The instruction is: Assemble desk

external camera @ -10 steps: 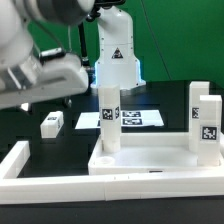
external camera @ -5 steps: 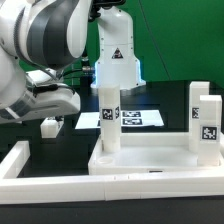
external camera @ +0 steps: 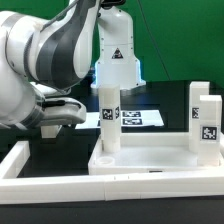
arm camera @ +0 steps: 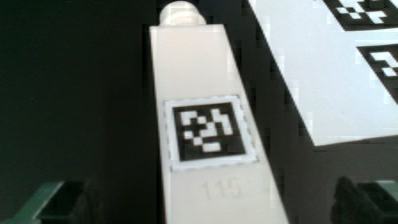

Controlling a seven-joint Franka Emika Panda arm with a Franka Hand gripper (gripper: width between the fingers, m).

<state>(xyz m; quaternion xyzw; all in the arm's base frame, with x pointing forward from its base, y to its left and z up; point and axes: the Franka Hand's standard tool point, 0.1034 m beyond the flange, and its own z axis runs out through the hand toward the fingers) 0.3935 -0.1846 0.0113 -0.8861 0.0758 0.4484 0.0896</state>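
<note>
My arm (external camera: pixel 45 70) hides the claw outside; between its fingertips (arm camera: pixel 48 200), the leg's (arm camera: pixel 199 110) base is cropped.

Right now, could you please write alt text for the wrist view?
A white desk leg with a printed tag lies on the black table, centred between the open gripper's fingertips. The marker board lies beside it.

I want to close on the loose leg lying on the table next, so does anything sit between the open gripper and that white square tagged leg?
Nothing visible does. In the wrist view the white square tagged leg lies flat on the black table, directly between the open gripper fingertips. The flat white marker board lies beside the leg, not over it.
</note>
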